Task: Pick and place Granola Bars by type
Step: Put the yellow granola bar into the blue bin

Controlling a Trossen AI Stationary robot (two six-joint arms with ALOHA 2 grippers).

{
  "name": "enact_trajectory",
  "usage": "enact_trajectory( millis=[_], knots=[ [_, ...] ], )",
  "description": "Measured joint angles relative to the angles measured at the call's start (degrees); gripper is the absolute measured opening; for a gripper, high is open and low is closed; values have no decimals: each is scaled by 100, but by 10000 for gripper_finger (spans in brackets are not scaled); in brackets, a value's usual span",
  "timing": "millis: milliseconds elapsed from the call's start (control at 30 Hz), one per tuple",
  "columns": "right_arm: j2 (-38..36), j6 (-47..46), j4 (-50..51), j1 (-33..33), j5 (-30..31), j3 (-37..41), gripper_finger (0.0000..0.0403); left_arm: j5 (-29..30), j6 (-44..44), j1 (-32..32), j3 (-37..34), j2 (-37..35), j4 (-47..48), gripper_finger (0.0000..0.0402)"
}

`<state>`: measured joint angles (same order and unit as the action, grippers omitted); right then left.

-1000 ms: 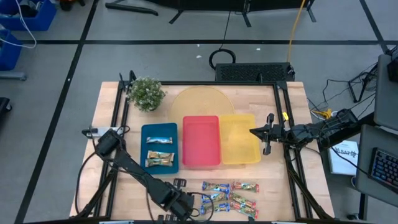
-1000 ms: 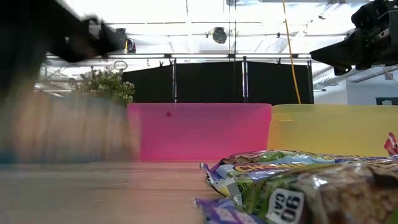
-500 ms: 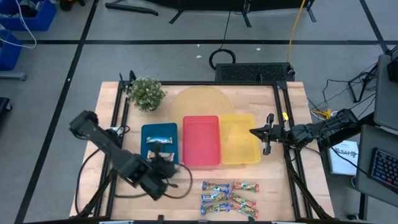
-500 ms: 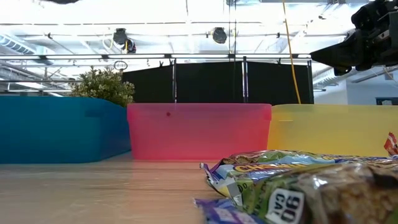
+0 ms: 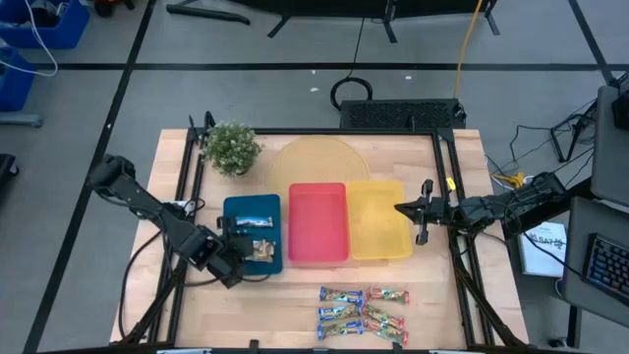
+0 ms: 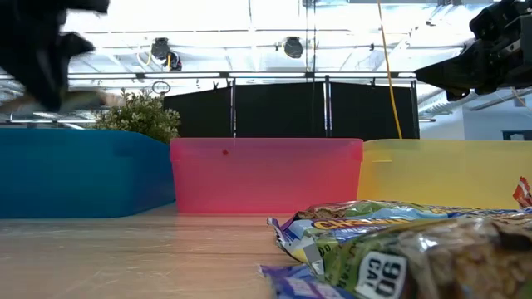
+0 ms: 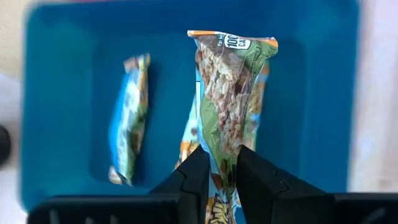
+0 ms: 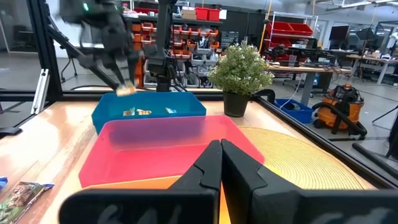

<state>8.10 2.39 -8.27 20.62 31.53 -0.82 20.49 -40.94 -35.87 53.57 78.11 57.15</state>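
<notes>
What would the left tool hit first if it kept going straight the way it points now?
The left tool, shut on a tan-and-green granola bar, points down into the blue tray. Going on, the held bar would likely meet the bar lying under it first, then the tray floor; depth is unclear.

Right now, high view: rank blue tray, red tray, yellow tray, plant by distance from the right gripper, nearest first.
From the right gripper, shut at the yellow tray's right edge:
1. yellow tray, directly beside it.
2. red tray, middle of the row.
3. blue tray, left end, where the left gripper holds a granola bar.
4. plant, far-left corner.
</notes>
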Motion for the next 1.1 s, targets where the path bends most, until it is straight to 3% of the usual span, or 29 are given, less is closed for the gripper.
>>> enact_trajectory(
  millis=[333, 600, 867, 1100],
  knots=[
    [2, -19, -5, 0, 0, 0, 0, -299, -7, 353, -1242, -50, -1534, 76],
    [2, -63, -5, 0, 0, -2, 0, -548, 146, 650, -1473, -50, -2099, 76],
    [2, -26, -3, 0, 0, 0, 0, -544, 61, 736, -1485, -50, -2046, 78],
    [2, -17, -3, 0, -2, -2, 0, -850, -12, 747, -1485, -50, -2035, 128]
  ],
)
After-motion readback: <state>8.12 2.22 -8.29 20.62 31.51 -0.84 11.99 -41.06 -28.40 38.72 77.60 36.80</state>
